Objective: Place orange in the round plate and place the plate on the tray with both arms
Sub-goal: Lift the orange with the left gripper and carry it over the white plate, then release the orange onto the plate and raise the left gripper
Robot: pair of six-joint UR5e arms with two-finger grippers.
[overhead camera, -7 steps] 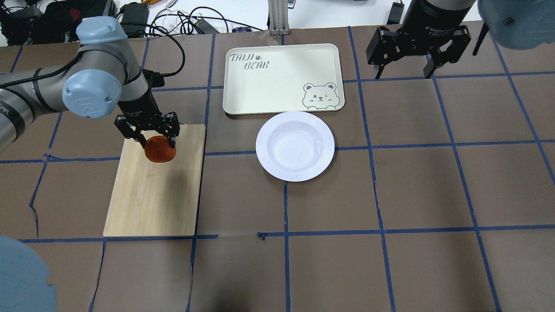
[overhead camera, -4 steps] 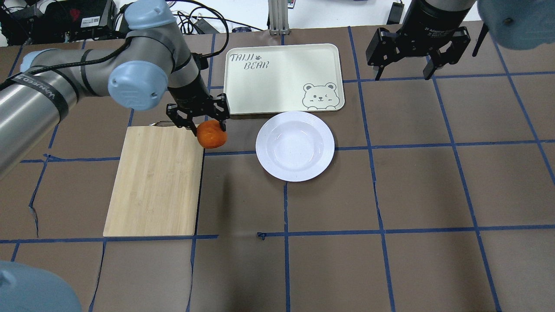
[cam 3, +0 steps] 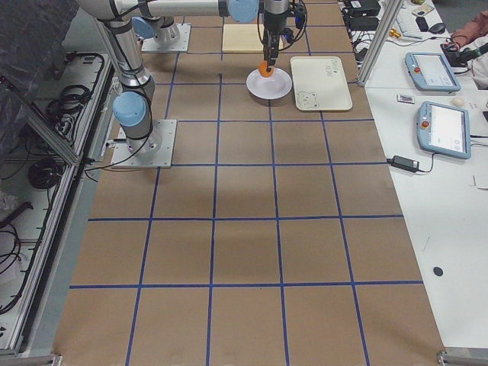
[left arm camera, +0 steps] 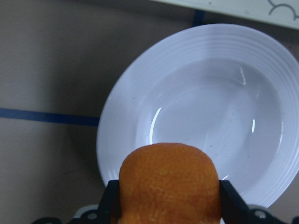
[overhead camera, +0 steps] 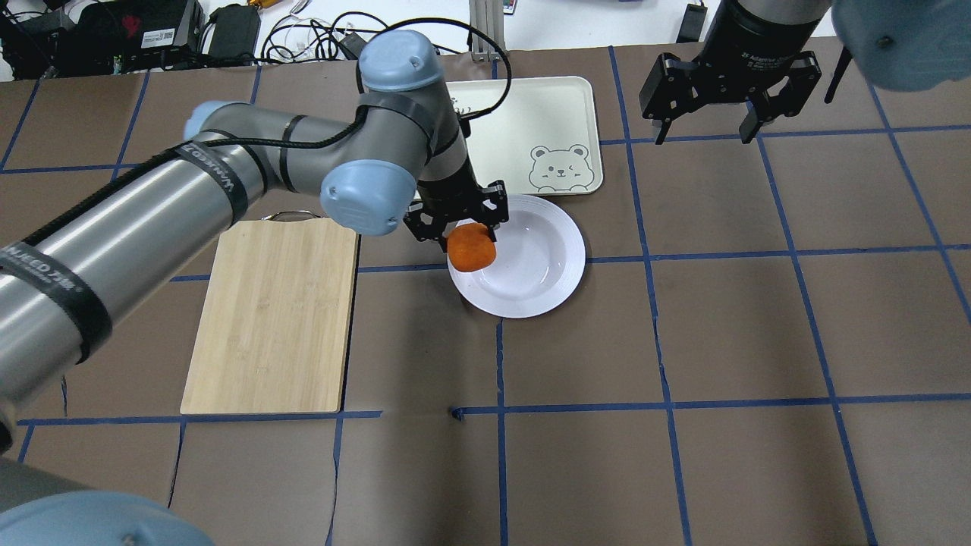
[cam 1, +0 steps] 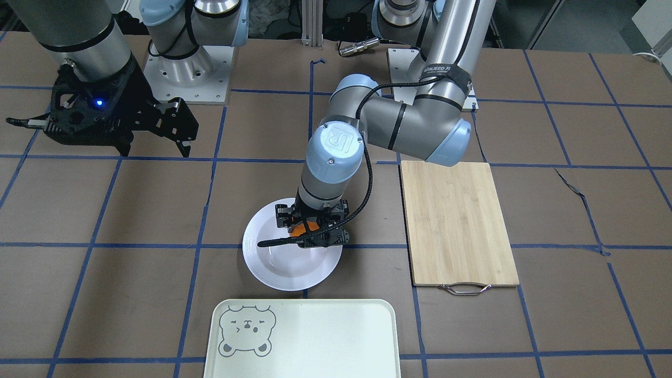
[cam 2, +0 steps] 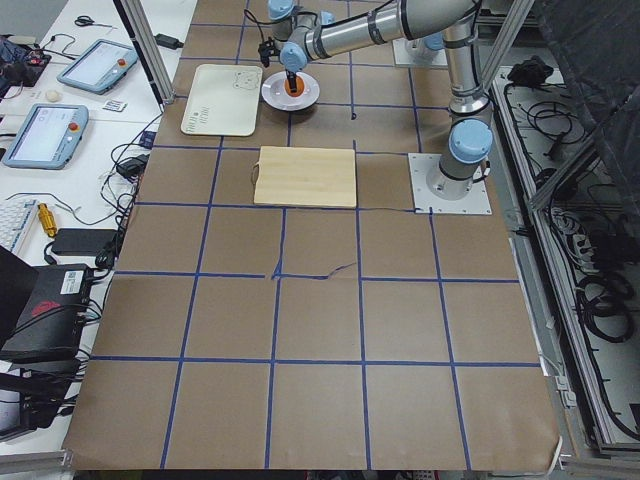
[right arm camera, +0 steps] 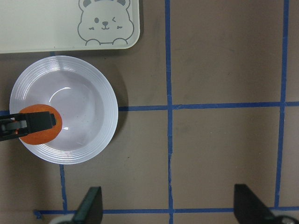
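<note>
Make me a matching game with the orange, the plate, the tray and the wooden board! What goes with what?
1. orange
2. round plate
3. tray
4. cutting board

A. has a bear drawing
B. held by the left gripper
C. wooden, with a metal handle
D. white, below the orange

Pairs: 1-B, 2-D, 3-A, 4-C
</note>
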